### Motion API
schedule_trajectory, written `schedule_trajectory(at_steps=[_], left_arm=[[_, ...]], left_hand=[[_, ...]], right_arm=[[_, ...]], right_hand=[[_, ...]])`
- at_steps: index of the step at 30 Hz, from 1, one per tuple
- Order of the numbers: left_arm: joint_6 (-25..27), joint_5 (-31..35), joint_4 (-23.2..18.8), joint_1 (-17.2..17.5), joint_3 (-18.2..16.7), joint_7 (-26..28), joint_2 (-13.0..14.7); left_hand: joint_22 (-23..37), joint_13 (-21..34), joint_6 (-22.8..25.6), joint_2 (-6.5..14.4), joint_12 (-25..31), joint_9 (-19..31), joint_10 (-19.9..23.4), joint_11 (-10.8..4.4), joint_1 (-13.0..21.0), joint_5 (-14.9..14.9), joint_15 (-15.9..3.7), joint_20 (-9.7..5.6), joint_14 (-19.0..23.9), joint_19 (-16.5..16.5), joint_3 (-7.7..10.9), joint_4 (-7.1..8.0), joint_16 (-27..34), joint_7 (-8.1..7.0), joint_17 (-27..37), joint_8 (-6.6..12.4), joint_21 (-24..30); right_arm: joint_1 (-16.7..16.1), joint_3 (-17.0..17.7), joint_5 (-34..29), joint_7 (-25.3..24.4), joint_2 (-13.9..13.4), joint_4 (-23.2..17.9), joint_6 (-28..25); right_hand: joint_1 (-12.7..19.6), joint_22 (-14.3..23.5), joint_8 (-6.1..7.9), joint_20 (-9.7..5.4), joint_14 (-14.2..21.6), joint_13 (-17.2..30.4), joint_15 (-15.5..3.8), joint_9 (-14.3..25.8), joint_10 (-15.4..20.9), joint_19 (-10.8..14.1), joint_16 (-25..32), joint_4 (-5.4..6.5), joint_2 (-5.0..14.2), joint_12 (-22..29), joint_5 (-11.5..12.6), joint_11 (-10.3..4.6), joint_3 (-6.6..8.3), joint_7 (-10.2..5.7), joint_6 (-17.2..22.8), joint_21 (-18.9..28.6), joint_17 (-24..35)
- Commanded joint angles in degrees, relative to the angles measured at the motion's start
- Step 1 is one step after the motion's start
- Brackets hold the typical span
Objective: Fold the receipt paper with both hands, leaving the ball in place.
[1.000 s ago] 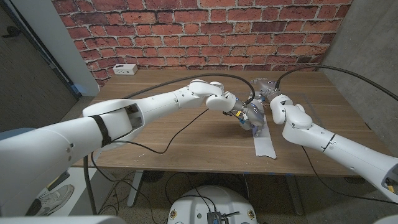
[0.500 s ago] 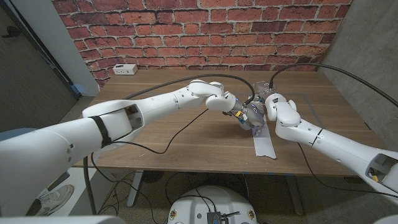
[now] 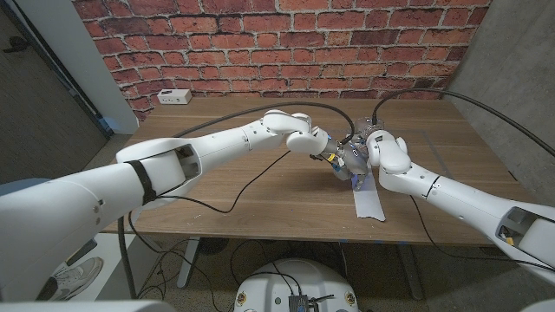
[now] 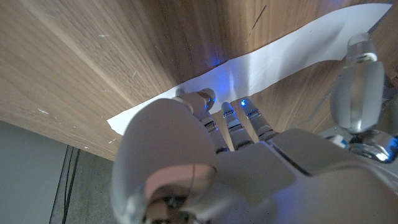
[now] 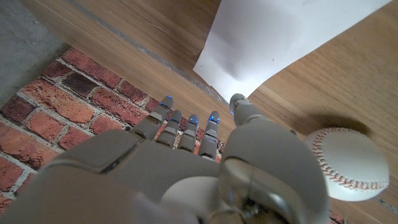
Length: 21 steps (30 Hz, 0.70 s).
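Note:
The white receipt paper lies as a long strip on the wooden table, running from the hands toward the front edge. My left hand reaches over its middle; in the left wrist view its fingertips touch the paper near one long edge, with the thumb close beside them. My right hand hovers close beside it at the strip's far end. In the right wrist view its fingers are stretched out past the paper's end, holding nothing. A white baseball with red stitching rests on the table right by that hand.
A small white box sits at the table's back left near the brick wall. Black cables arc over the table to both wrists. The table's front edge runs just below the paper's near end.
My right arm has swung in toward the left, bringing its wrist and hand closer to my left hand over the paper's far end. The left hand and paper have stayed put.

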Motion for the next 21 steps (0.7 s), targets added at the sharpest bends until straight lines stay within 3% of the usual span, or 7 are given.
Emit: schedule_trajectory(at_steps=[1, 9, 15, 18, 20, 21], left_arm=[[-0.6, -0.4, 2.1, -0.6, 0.5, 0.8, -0.6], [-1.3, -0.9, 3.8, -1.2, 0.9, 1.1, -1.2], [-1.6, -1.2, 4.2, -1.5, 1.1, 1.2, -1.3], [-1.8, -1.3, 4.3, -1.6, 1.1, 1.3, -1.3], [-2.0, -1.3, 4.5, -1.7, 1.2, 1.3, -1.4], [-2.1, -1.4, 4.6, -1.7, 1.2, 1.4, -1.4]], left_hand=[[0.0, 0.2, 0.2, 0.2, -0.2, 0.3, 0.1, -0.1, 0.6, 0.0, -6.7, 0.13, -0.4, -0.6, -0.35, 0.18, 0.0, 0.15, 0.3, 0.02, 0.3], [0.0, 0.2, 0.1, 0.2, -0.2, 0.3, 0.1, -0.13, 0.7, 0.0, -6.65, 0.08, -0.5, -0.7, -0.49, 0.38, 0.0, -0.05, 0.3, -0.01, 0.5], [0.0, 0.2, 0.0, 0.1, -0.3, 0.3, 0.1, -0.17, 0.8, 0.0, -6.68, 0.15, -0.6, -0.8, -0.6, 0.47, -0.1, -0.1, 0.3, -0.04, 0.6], [-0.1, 0.2, -0.1, 0.1, -0.3, 0.3, 0.0, -0.21, 0.8, 0.0, -6.72, 0.13, -0.7, -0.9, -0.65, 0.51, -0.1, -0.12, 0.3, -0.07, 0.6], [-0.1, 0.2, -0.1, 0.1, -0.3, 0.3, 0.0, -0.22, 0.8, 0.0, -6.68, 0.04, -0.8, -0.9, -0.7, 0.52, -0.1, -0.12, 0.3, -0.07, 0.7], [-0.1, 0.2, -0.1, 0.1, -0.3, 0.3, 0.0, -0.22, 0.8, 0.0, -6.73, 0.03, -0.8, -0.9, -0.72, 0.53, -0.2, -0.12, 0.3, -0.07, 0.7]], right_arm=[[1.7, -1.6, 0.3, 0.0, 2.2, 4.4, 1.4], [1.7, -1.7, 0.5, -3.2, 2.4, 5.7, 3.0], [0.5, -0.5, 1.1, -7.5, 1.4, 4.8, 4.6], [-0.6, 0.4, 1.4, -10.6, 0.7, 4.2, 5.8], [-1.5, 1.2, 1.6, -13.1, 0.2, 3.6, 6.7], [-1.9, 1.6, 1.7, -14.2, 0.0, 3.3, 6.9]], right_hand=[[0.8, 0.2, 0.72, -1.57, 1.1, 0.2, -4.33, 0.2, 1.0, 0.5, 0.8, 0.75, 0.61, 0.8, 0.9, -0.5, 1.16, -0.05, 1.6, 0.6, 0.5], [2.6, 0.2, 1.48, -1.93, 2.8, 0.3, -5.15, 0.2, 3.4, 1.8, 1.9, 0.87, -0.2, 1.7, 1.4, -0.74, 2.71, 0.08, 4.8, 1.3, 1.0], [6.3, 0.1, 3.1, -2.02, 7.3, 0.6, -6.49, 0.7, 8.9, 4.7, 3.6, -2.98, -2.92, 3.3, 1.5, -0.63, 1.01, 1.32, 10.9, 2.5, 0.7], [7.3, 0.2, 5.38, -2.22, 9.7, 1.1, -7.21, 1.2, 11.8, 6.4, 4.7, -3.92, -3.37, 4.4, 1.7, -0.4, -0.38, 1.9, 16.1, 3.1, 1.1], [8.4, 0.2, 8.16, -2.21, 11.6, 1.7, -7.95, 2.1, 14.2, 7.7, 5.8, -4.66, -3.76, 5.4, 1.9, -0.48, -1.65, 1.99, 20.6, 3.6, 1.8], [9.2, 0.3, 10.22, -2.06, 13.3, 2.2, -8.37, 2.8, 16.3, 8.7, 6.5, -5.01, -3.77, 6.3, 2.1, -0.76, -2.22, 2.06, 23.7, 4.0, 2.3]])
